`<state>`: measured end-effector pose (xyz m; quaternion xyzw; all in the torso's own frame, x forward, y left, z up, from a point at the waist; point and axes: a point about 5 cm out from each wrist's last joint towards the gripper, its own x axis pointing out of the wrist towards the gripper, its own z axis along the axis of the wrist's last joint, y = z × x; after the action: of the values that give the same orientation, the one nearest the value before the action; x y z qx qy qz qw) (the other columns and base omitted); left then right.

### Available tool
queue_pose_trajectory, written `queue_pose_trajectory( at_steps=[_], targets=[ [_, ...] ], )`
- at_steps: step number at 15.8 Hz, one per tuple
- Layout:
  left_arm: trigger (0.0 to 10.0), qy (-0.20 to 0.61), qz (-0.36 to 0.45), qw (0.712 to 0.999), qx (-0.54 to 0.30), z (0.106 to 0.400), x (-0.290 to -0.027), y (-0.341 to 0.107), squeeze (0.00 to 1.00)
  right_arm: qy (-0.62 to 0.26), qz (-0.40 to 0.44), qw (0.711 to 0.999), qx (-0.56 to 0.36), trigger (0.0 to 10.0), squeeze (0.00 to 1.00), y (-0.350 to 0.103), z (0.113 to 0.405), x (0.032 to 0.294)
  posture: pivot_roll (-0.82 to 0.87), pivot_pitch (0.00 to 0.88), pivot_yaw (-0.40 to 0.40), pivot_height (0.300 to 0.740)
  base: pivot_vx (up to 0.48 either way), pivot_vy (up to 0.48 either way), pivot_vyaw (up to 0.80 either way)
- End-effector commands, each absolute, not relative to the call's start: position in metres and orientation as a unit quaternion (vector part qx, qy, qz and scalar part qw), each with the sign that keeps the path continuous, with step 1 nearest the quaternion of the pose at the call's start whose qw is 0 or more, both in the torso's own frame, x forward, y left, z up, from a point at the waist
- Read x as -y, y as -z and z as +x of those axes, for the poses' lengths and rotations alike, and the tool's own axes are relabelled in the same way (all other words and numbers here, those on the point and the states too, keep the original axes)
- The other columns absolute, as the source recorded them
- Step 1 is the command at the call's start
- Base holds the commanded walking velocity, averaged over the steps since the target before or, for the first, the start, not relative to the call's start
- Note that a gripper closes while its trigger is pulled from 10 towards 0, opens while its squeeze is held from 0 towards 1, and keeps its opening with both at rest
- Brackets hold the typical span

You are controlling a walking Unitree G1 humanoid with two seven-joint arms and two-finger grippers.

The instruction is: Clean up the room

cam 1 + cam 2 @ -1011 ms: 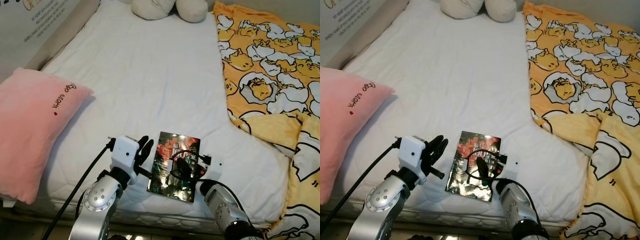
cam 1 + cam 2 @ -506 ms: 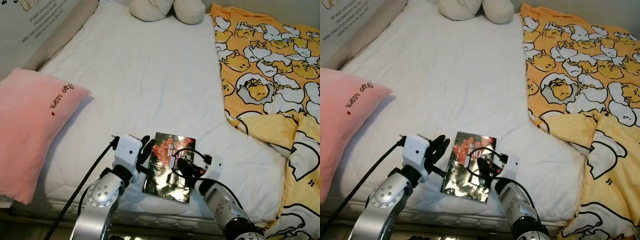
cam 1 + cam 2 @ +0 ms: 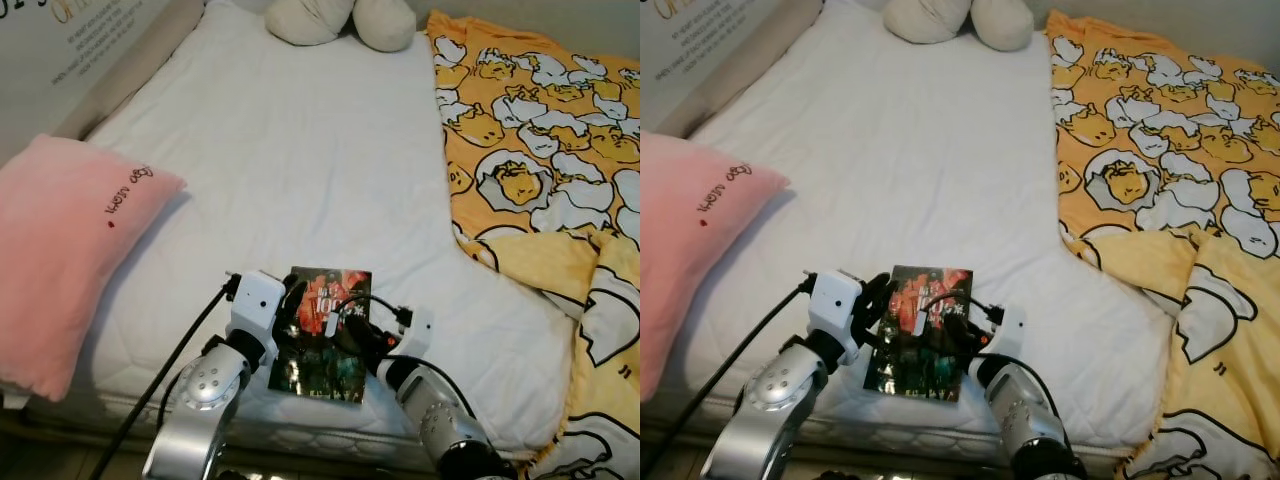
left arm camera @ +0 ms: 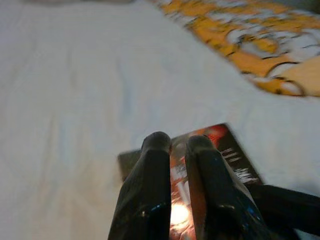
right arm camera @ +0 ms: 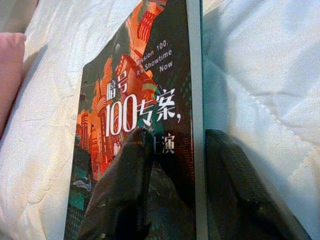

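Both my grippers have closed in on the glossy dark paperback book with red cover art [image 3: 322, 330], lying near the white quilted bed's [image 3: 300, 160] foot edge. My left gripper [image 4: 176, 150] has fingers nearly together on its cover; my right gripper [image 5: 172, 150] has fingers spread, straddling its side edge. Stiff, light, slippery: grip the edge.
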<state>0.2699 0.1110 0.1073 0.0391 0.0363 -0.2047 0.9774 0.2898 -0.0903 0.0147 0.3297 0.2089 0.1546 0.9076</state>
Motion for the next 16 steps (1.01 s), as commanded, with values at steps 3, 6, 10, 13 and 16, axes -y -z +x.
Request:
queue_pose_trajectory(
  at_steps=[3, 6, 10, 13, 16],
  targets=[
    [10.0, 0.143, 0.02, 0.985, -0.095, 0.277, -0.133, -0.084, 0.0, -0.15, 0.318, 0.916, -0.192, 0.0, 0.0, -0.023, 0.293, 0.092, 0.3, 0.063, -0.073, 0.74, 0.0, 0.0, 0.0],
    [10.0, 0.142, 0.025, 0.986, -0.086, 0.287, -0.132, -0.087, 0.0, -0.133, 0.304, 0.92, -0.21, 0.0, 0.0, -0.016, 0.294, 0.095, 0.3, 0.018, -0.067, 0.74, 0.0, 0.0, 0.0],
    [10.0, 0.078, 0.036, 0.995, -0.053, 0.303, -0.152, -0.098, 0.0, -0.081, 0.177, 0.98, -0.053, 0.0, 0.0, -0.076, 0.323, 0.12, 0.31, 0.0, -0.061, 0.74, 0.0, 0.0, 0.0],
    [10.0, 0.093, 0.028, 0.995, -0.007, 0.304, -0.142, -0.112, 0.0, -0.082, 0.065, 0.994, 0.014, 0.0, 0.0, -0.094, 0.312, 0.129, 0.3, 0.0, -0.062, 0.74, 0.0, 0.0, 0.0],
    [10.0, 0.124, 0.029, 0.991, 0.032, 0.31, -0.122, -0.127, 0.0, -0.061, 0.053, 0.997, -0.003, 0.0, 0.0, -0.083, 0.306, 0.132, 0.28, 0.0, -0.056, 0.74, 0.0, 0.43, 0.0]
  ],
)
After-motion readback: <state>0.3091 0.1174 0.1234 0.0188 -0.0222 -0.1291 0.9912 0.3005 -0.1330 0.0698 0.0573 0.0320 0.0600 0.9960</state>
